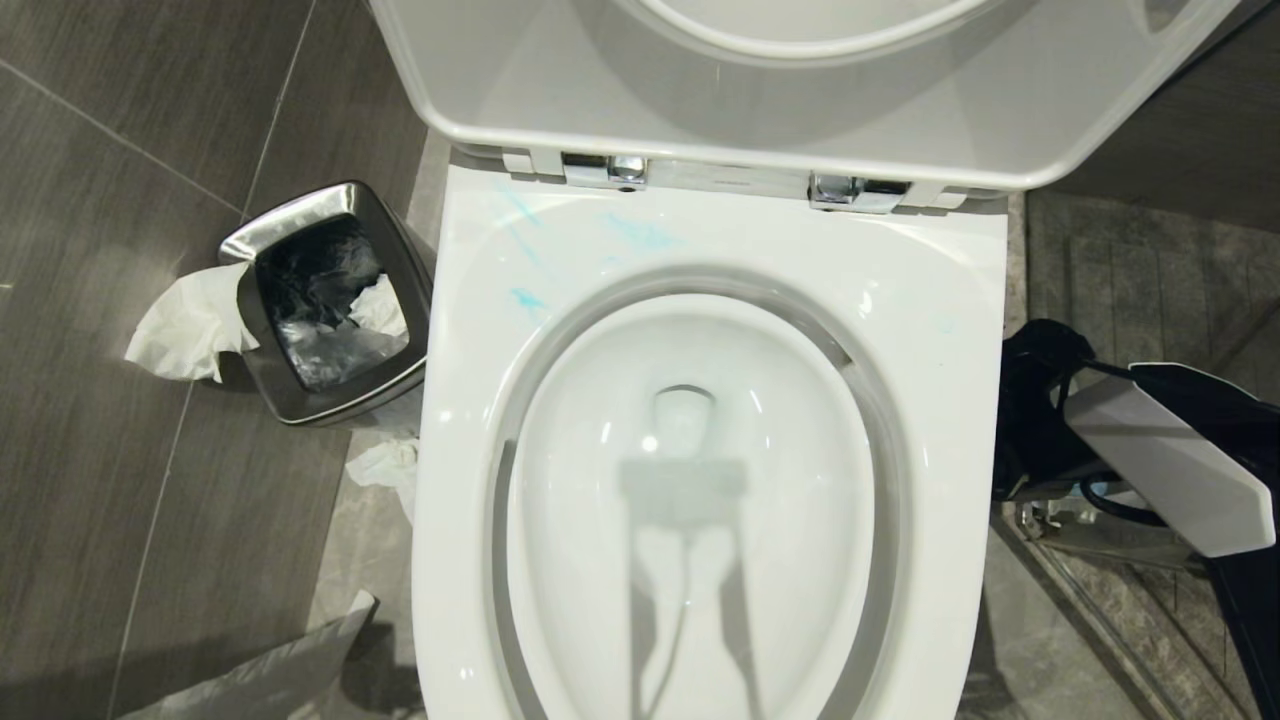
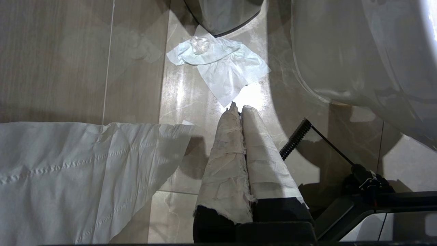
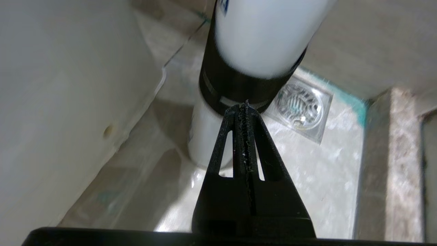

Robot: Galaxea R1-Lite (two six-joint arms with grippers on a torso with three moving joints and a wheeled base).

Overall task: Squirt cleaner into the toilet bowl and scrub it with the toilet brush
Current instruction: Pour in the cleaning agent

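Note:
The toilet bowl [image 1: 930, 330] fills the head view, its lid raised and water at the bottom. Pale blue cleaner [image 1: 640, 235] is smeared on the back left of the rim. The toilet brush is out of view. My right arm [image 1: 1160, 450] reaches down past the bowl's right side. In the right wrist view the right gripper [image 3: 245, 104] is shut and empty. Its tip is at the black band of a white cylinder [image 3: 208, 136] that stands on the floor and that I cannot identify. The left gripper [image 2: 239, 108], its fingers wrapped in white, hangs shut and empty over the floor left of the toilet.
A square steel bin [image 1: 300, 215] with tissue [image 1: 185, 320] hanging from it stands left of the toilet. A crumpled tissue [image 2: 222, 65] lies on the floor there and a large white paper sheet [image 2: 68, 171] hangs above it. A square floor drain [image 3: 300, 106] sits right of the toilet's side [image 3: 68, 85].

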